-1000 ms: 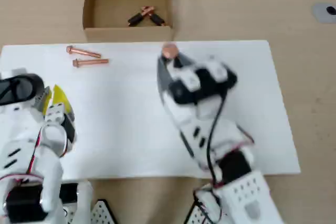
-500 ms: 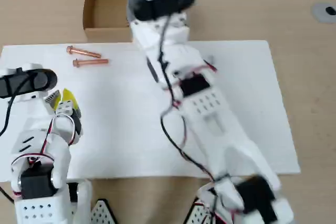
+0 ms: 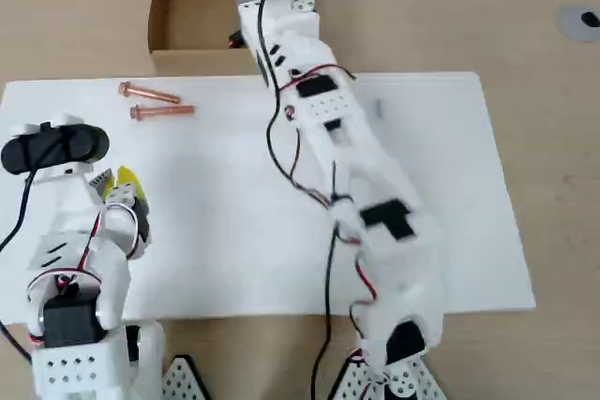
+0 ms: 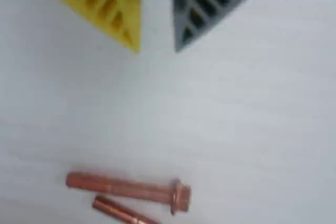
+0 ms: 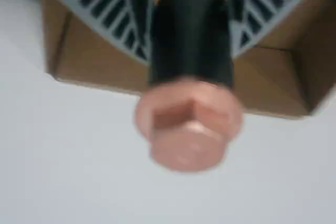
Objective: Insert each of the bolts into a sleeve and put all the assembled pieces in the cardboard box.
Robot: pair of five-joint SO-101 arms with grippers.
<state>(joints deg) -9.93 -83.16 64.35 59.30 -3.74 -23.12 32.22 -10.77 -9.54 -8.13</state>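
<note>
Two loose bolts lie far left on the one white sheet [image 3: 216, 231]: a farther bolt [image 3: 148, 93] and a nearer bolt [image 3: 161, 111]. A third bolt [image 5: 188, 129] sits in one black sleeve [image 5: 191, 40]. One box [image 3: 187, 61], its contents too hidden to count. Two arms: left arm [image 3: 70, 259], right arm [image 3: 347, 156].

1. The right arm [image 3: 323, 119] hides much inside the cardboard box [image 3: 187, 21].
2. One loose bolt [image 4: 113, 208] is cut off at the frame edge.
3. The sleeved bolt [image 5: 188, 124] has a blurred head.
</note>
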